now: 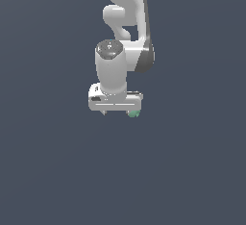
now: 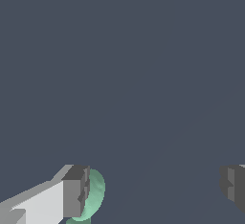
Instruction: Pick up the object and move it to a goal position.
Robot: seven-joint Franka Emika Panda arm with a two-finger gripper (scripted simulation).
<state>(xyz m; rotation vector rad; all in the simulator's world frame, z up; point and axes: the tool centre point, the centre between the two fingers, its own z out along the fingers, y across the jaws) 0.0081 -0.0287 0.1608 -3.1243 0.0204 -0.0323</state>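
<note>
The object [image 1: 133, 114] is a tiny pale teal-green roundish item peeking out under the white gripper's end on the exterior view's right. In the wrist view the object [image 2: 94, 195] lies beneath the left finger, its edge showing past the dark finger pad [image 2: 75, 192]. The other pad [image 2: 233, 187] stands far off across a wide gap. My gripper [image 1: 118, 112] [image 2: 155, 192] is open and points down, its fingers not straddling the object, which is under one finger, not between them. Most of the object is hidden by the finger. The goal position is not marked in either view.
A flat dark blue-grey ground [image 1: 57, 171] fills both views. The arm's white links [image 1: 126, 12] rise behind the gripper toward the top of the exterior view.
</note>
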